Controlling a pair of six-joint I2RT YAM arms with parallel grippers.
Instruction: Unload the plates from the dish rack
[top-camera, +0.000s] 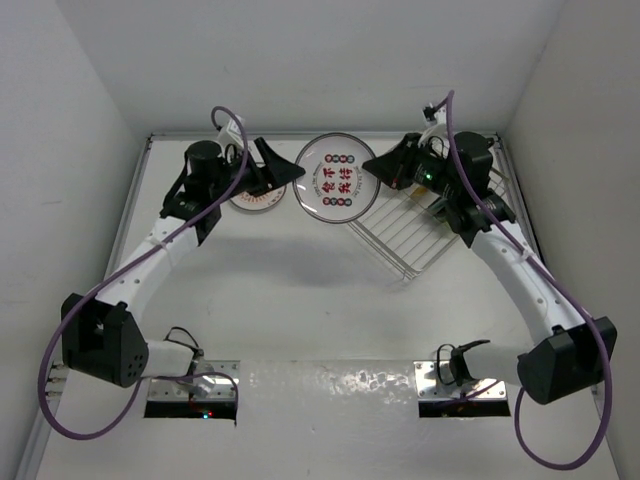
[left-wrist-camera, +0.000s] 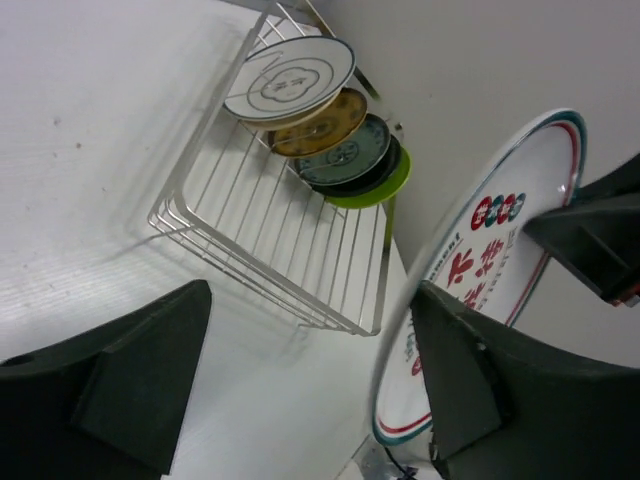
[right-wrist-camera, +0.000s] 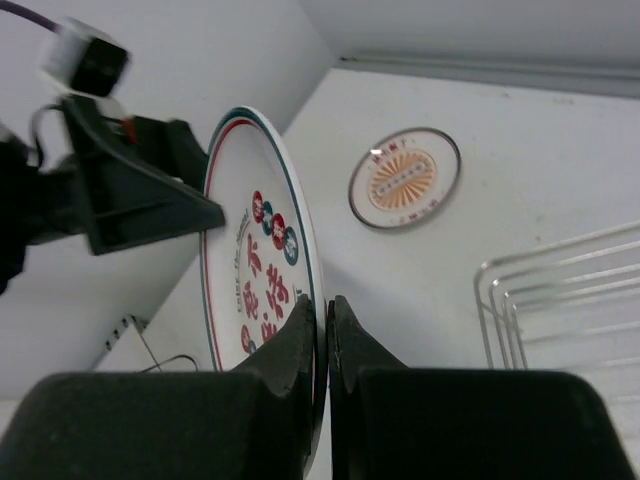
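Note:
My right gripper (top-camera: 378, 167) (right-wrist-camera: 325, 312) is shut on the rim of a white plate with red characters (top-camera: 335, 180) (right-wrist-camera: 252, 270) and holds it about level above the table, left of the dish rack (top-camera: 412, 228). My left gripper (top-camera: 282, 166) (left-wrist-camera: 310, 375) is open at the plate's other rim. The rim (left-wrist-camera: 500, 255) lies just inside one of its fingers (left-wrist-camera: 470, 370). In the left wrist view the wire rack (left-wrist-camera: 270, 250) holds several plates leaning at its far side: white (left-wrist-camera: 290, 78), mustard (left-wrist-camera: 322, 122), teal (left-wrist-camera: 347, 152) and lime green (left-wrist-camera: 380, 188).
A white plate with an orange print (top-camera: 256, 201) (right-wrist-camera: 405, 178) lies flat on the table under my left arm. White walls close in the table at the back and both sides. The rack's wire corner (right-wrist-camera: 560, 290) is below my right gripper.

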